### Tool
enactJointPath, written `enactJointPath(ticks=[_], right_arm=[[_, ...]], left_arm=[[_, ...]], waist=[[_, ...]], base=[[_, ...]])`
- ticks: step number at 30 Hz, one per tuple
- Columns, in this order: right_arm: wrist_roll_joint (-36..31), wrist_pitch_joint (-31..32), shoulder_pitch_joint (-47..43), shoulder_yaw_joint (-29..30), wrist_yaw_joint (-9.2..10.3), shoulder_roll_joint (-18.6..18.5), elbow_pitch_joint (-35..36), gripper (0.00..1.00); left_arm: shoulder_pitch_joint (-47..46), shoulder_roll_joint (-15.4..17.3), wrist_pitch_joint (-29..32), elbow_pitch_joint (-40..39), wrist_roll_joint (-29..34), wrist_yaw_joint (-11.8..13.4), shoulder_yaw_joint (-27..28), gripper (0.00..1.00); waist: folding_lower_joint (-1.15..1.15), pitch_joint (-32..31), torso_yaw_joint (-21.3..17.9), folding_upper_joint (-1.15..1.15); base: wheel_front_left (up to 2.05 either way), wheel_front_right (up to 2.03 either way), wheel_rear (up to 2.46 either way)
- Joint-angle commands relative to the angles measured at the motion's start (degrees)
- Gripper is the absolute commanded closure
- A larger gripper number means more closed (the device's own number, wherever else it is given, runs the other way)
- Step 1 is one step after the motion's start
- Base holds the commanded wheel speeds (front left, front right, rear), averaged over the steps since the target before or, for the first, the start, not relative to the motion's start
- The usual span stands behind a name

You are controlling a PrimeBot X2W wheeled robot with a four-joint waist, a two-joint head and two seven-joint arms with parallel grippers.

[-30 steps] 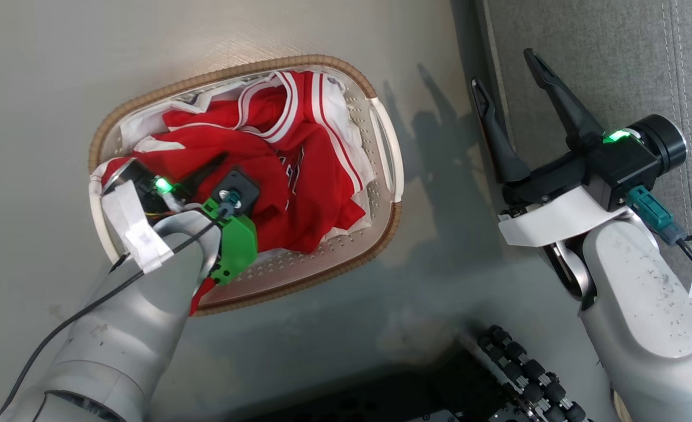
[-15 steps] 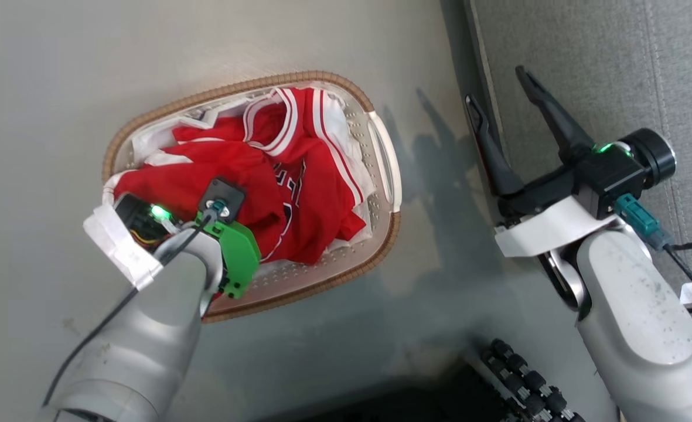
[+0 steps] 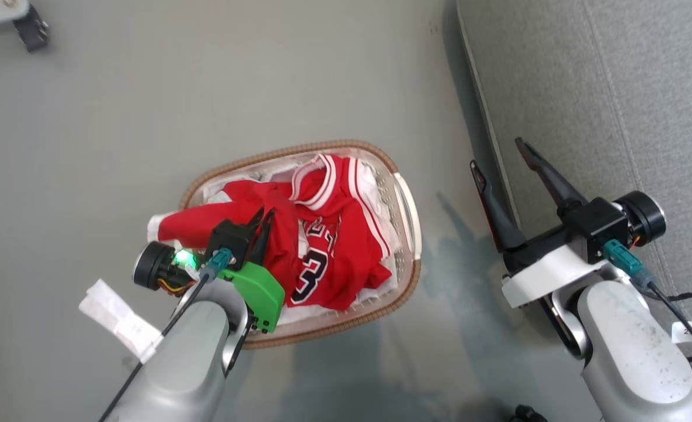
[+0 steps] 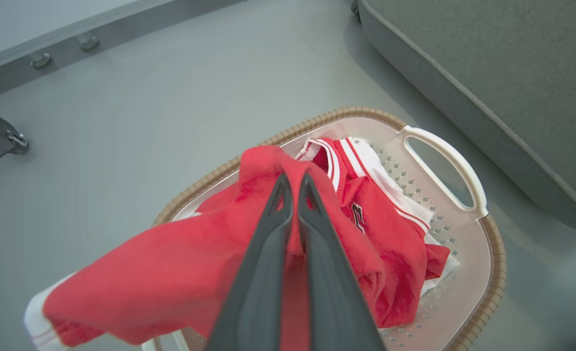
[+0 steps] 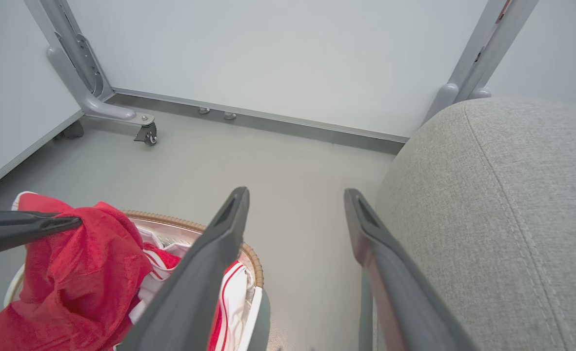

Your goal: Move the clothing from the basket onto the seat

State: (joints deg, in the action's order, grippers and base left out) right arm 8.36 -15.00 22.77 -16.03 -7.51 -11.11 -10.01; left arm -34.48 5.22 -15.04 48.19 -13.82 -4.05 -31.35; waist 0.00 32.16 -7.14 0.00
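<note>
The basket [image 3: 404,179] stands on the grey floor left of the seat [image 3: 592,82]. My left gripper [image 3: 265,218] is shut on the plain red clothing [image 3: 205,221], a fold of it pinched between the fingers [image 4: 268,253] and raised above the basket [image 4: 492,253]. The rest of that red garment [image 4: 161,278] hangs down over the rim. The striped jersey [image 3: 322,264] with numerals lies inside the basket. My right gripper [image 3: 497,155] hangs open and empty at the seat's edge; in its wrist view the right gripper [image 5: 296,195] has the seat [image 5: 492,219] at its right.
A caster wheel [image 5: 146,134] on a grey frame leg stands by the back wall, left of the basket. White fabric [image 3: 375,187] lies under the jersey. A white tag [image 3: 117,319] dangles from my left forearm. Bare floor lies between the basket and the seat.
The head camera has shifted and pulled back. My left gripper has gone from down in the basket to shut on the red garment and has lifted it. The right gripper stays open.
</note>
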Motion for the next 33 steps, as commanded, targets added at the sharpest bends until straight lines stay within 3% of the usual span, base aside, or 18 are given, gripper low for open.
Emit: enactJointPath(ticks=[1,11,20,28,33], right_arm=[[0.38,-0.27,-1.6,-0.14,0.03,0.16,-0.43,0.0],[1.3,-0.27,-7.49,0.14,0.04,2.22,-2.34,0.0],[0.97,-0.27,-11.38,0.82,0.04,4.0,-3.72,0.0],[1.08,-0.27,-14.94,-0.34,0.03,4.87,-3.56,0.0],[1.45,-0.27,-14.89,-4.98,0.03,5.31,-2.71,0.0]], left_arm=[[2.44,0.43,-0.2,-1.85,0.57,-0.05,0.87,1.0],[10.63,-0.35,-0.21,-15.44,1.95,-0.91,7.52,1.0],[12.64,-1.41,-0.21,-24.78,3.0,-2.49,11.69,1.0],[10.65,-2.02,-0.15,-31.19,2.82,-3.33,9.61,1.0],[9.68,-2.17,-0.14,-32.69,1.75,-3.38,7.63,1.0]], waist=[[0.0,-8.4,3.88,0.0],[0.0,-17.94,6.2,0.0],[0.0,-23.59,6.89,0.0],[0.0,-27.41,8.22,0.0],[0.0,-28.08,9.97,0.0]], base=[[0.0,0.0,0.0],[0.0,0.0,0.0],[0.0,0.0,0.0],[0.0,0.0,0.0],[0.0,0.0,0.0]])
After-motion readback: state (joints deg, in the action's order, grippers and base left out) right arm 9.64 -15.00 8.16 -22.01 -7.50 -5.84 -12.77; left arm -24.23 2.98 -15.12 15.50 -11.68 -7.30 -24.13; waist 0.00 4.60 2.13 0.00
